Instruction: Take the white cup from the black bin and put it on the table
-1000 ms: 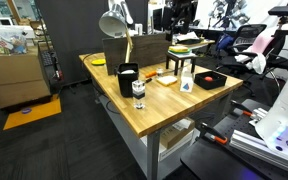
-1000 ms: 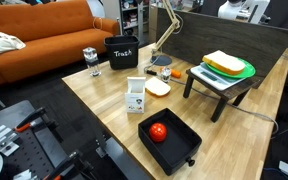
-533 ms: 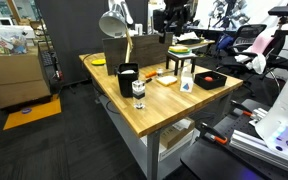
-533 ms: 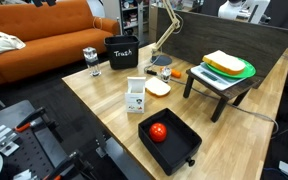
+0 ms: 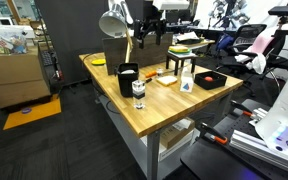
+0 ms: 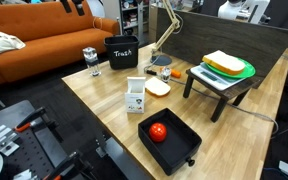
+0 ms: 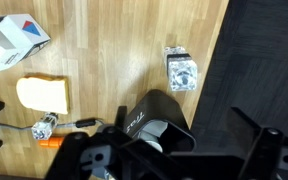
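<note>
Hovering high above the light-brown wooden table (image 5: 159, 105), my pincer (image 5: 142, 35) hangs spread and empty. The small white cup (image 7: 160, 132) sits inside the upright black bin (image 7: 149, 105). Descending off-centre, I could clip its wall or topple the clear glass jar (image 7: 181, 72) beside it.

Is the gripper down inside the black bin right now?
No: in an exterior view the gripper hangs high above the table, well clear of the black bin.
</note>
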Controlling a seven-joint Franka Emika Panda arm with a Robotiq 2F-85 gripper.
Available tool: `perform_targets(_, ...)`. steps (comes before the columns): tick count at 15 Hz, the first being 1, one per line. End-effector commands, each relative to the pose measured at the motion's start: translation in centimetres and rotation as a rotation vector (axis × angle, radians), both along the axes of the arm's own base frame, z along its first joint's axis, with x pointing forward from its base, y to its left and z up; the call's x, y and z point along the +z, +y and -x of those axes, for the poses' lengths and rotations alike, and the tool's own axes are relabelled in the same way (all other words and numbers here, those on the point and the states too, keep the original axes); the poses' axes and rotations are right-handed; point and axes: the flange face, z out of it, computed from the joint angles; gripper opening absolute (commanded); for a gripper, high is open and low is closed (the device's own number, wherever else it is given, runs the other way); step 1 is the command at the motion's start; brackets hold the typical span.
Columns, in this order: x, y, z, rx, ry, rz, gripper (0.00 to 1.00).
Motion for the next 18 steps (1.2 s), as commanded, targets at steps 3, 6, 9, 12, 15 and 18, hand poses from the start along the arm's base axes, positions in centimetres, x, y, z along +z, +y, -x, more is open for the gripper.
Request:
perform_targets(3, -0.1, 0.4, -0.6, -0.006, 0.005, -0.005, 1.0)
perform_targets(6, 0.1, 0.4, -0.5, -0.007, 0.002, -0.006, 1.0)
perform_targets(9, -0.3, 0.6, -1.4, 0.005, 0.004, 0.019, 1.0)
perform_targets(12, -1.2, 1.2, -3.6, 0.072, 0.004, 0.06, 1.0)
perform_targets(15, -3.3, 2.6, -6.7, 0.149, 0.026, 0.08, 1.0)
perform_targets(18, -5.7, 3.1, -9.9, 0.183, 0.063, 0.095, 1.0)
